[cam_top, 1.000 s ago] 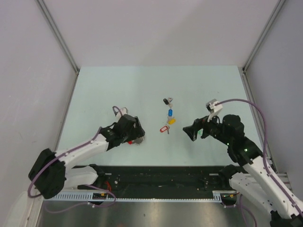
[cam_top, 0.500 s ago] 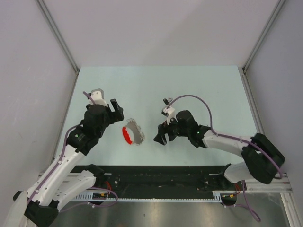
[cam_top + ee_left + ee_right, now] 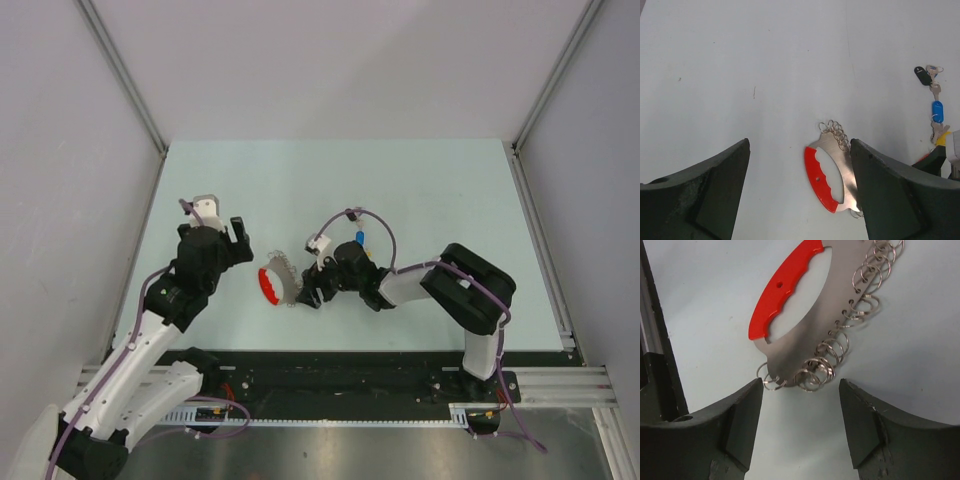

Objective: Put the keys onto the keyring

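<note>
Tabletop (image 3: 420,180): pale, flat surface carrying all items.

Keyring (image 3: 280,283): lies flat on the tabletop between the two arms, not lifted. It is a silvery plate with a red band along the side toward the left arm. A bunch of small wire rings runs along the opposite edge.

Left hand (image 3: 240,243): released, fingers spread wide, nothing between them. It stands to the left of the keyring and apart from it. The left wrist view shows the keyring ahead of the open gap, nearer the right-side finger.

Right hand (image 3: 800,387): fingers apart, not clenched on anything. The right wrist view shows the near end of the plate and its lowest rings lying just ahead of the gap between the fingertips. One small ring sits very close to the left-side finger (image 3: 747,405); whether they touch cannot be told.

Keys (image 3: 935,107): on the tabletop in a short row to the right of the keyring and clear of it. Black, blue and yellow tags are visible in that order. In the top view the right arm covers only the lower end of the row. None of the visible keys is attached to the keyring.
</note>
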`<state>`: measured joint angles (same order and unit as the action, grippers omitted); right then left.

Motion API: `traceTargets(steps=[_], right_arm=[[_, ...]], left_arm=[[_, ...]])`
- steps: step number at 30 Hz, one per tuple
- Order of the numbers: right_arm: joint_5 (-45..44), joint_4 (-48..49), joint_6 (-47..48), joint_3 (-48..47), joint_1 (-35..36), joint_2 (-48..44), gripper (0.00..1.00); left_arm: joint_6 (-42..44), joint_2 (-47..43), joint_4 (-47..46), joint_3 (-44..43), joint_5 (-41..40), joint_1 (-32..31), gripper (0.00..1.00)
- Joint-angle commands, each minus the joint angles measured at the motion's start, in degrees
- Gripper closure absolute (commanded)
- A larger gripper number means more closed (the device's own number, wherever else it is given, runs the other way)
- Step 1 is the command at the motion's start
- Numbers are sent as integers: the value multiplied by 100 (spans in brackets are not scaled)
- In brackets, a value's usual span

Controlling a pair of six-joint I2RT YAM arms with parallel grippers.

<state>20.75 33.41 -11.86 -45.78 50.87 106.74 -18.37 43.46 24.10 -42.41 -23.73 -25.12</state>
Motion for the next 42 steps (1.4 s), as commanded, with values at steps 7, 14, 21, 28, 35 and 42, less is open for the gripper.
traceTargets(steps=[7,14,21,28,35,42], right_arm=[[-756,-227,447,-406,388,339,56],[-1328,-1441,1071,-405,599,-345,97],[-1496,-2171,1458,-405,520,-1242,100],[-1530,-2593,1335,-397,555,-1463,82],[-2075,-2823,747,-274,634,-1673,47],[-1979,-1866,0,201,617,-1604,46]], left_arm=[[176,-4,-256,31,-53,131,15],[202,39,-274,49,-36,148,15],[220,57,-283,75,-62,157,15],[237,66,-283,84,-106,157,15],[246,48,-283,102,-80,166,15],[255,31,-292,110,-71,166,15]])
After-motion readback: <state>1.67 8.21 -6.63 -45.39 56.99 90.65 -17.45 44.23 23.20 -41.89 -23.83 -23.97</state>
